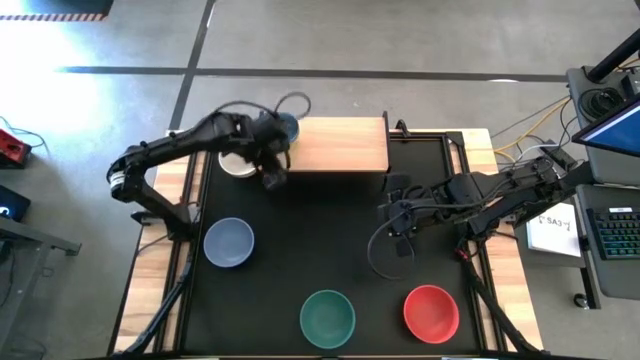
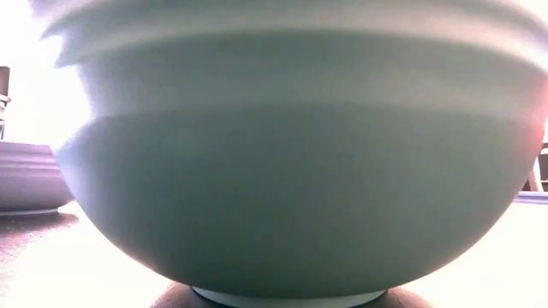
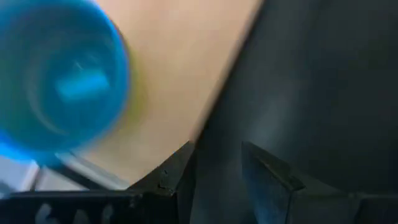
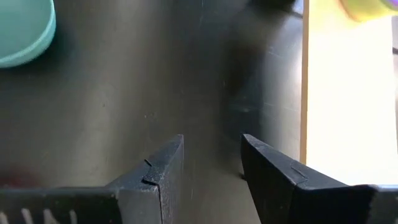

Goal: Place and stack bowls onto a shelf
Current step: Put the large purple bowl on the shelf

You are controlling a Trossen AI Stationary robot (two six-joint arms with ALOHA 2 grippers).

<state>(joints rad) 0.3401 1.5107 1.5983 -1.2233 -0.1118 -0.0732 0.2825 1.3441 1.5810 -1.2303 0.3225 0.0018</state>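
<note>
A blue bowl [image 1: 287,127] [image 3: 59,74] sits on the left end of the light wooden shelf [image 1: 340,145]. A yellowish rim shows just under it in the left wrist view. My left gripper [image 1: 273,172] [image 3: 217,168] is open and holds nothing. It hovers by the shelf's left front corner, just near of the blue bowl. On the table stand a white bowl [image 1: 237,162], a lavender-blue bowl [image 1: 229,242], a green bowl [image 1: 328,317] and a red bowl [image 1: 431,311]. My right gripper [image 1: 393,222] [image 4: 211,168] is open over the bare table, near of the shelf's right end.
The shelf stands at the table's far edge on black legs. The green bowl [image 2: 282,171] fills the low view, with the lavender-blue bowl [image 2: 26,180] beside it. The right wrist view shows a teal-green bowl [image 4: 25,31] and the blue bowl's yellowish rim. Black tabletop lies bare between the arms.
</note>
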